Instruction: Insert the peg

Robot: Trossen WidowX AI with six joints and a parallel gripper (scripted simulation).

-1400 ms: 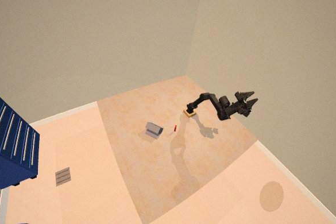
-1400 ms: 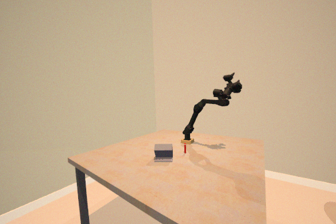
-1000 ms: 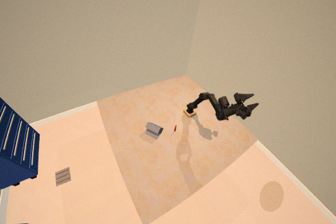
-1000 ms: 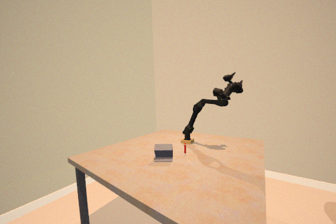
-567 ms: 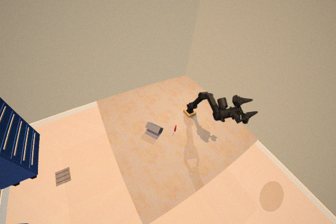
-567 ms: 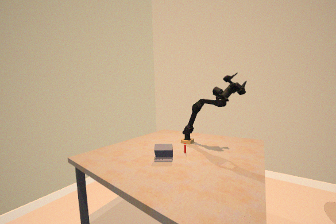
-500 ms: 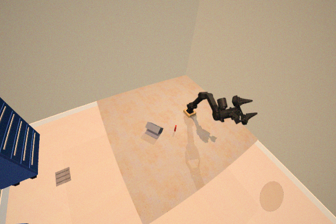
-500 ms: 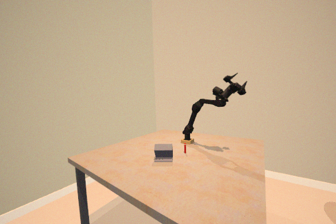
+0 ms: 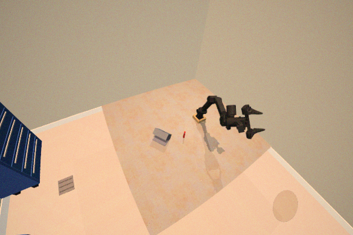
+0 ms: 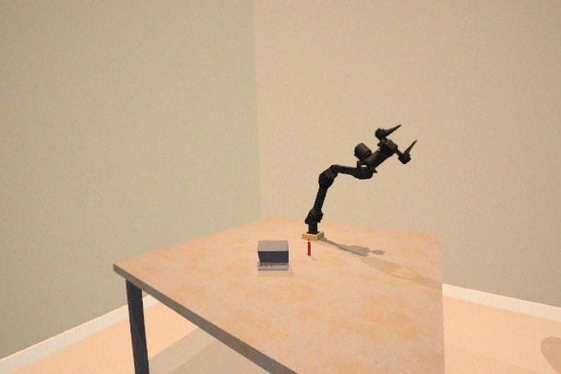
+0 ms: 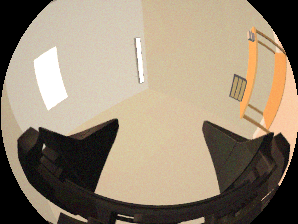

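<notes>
The red peg (image 10: 309,247) is seen standing upright on the worktop (image 10: 345,307), just in front of the arm's base (image 10: 313,235) and beside the grey sloped panel (image 10: 272,252) (apart from it, not touching). The gripper (image 10: 398,139) is raised high above the worktop's far side, well apart from the peg. Its fingers (image 9: 256,112) are spread wide, with nothing between them.

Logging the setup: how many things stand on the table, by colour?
Red: 1, the peg
Grey: 1, the sloped panel
Black: 1, the arm, its claw open and raised
Total: 3
</notes>
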